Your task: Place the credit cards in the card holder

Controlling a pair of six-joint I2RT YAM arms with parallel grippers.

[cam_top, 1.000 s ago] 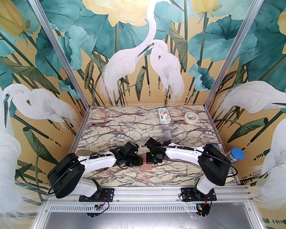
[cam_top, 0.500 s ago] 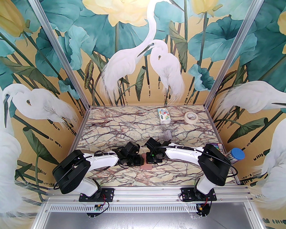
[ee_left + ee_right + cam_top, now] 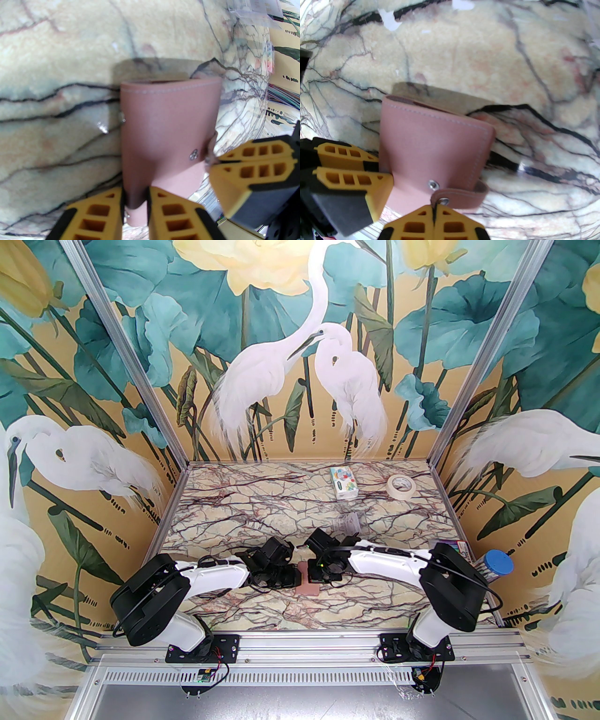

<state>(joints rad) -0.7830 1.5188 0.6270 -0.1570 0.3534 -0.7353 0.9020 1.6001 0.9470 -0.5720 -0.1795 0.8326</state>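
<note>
The dusty-pink card holder (image 3: 308, 585) is lifted a little off the marble table (image 3: 262, 512) near its front middle, between both arms. My left gripper (image 3: 135, 207) is shut on the holder's near edge (image 3: 168, 121). From the right, my right gripper (image 3: 434, 212) is shut on the holder's snap strap (image 3: 461, 199), which is pulled away from the silver snap stud (image 3: 433, 185). In the top view the left gripper (image 3: 295, 575) and right gripper (image 3: 316, 573) sit on either side of the holder. The credit cards are hidden.
A colourful tissue pack (image 3: 343, 482) and a roll of masking tape (image 3: 401, 485) lie at the back right. A clear plastic stand (image 3: 348, 522) stands just behind the right wrist. A marker pack (image 3: 457, 547) and a blue-capped tube (image 3: 497, 563) sit at the right edge.
The left arm has pushed right toward the card holder and its jaws have narrowed onto the holder's edge. The right arm has barely shifted and keeps the strap.
</note>
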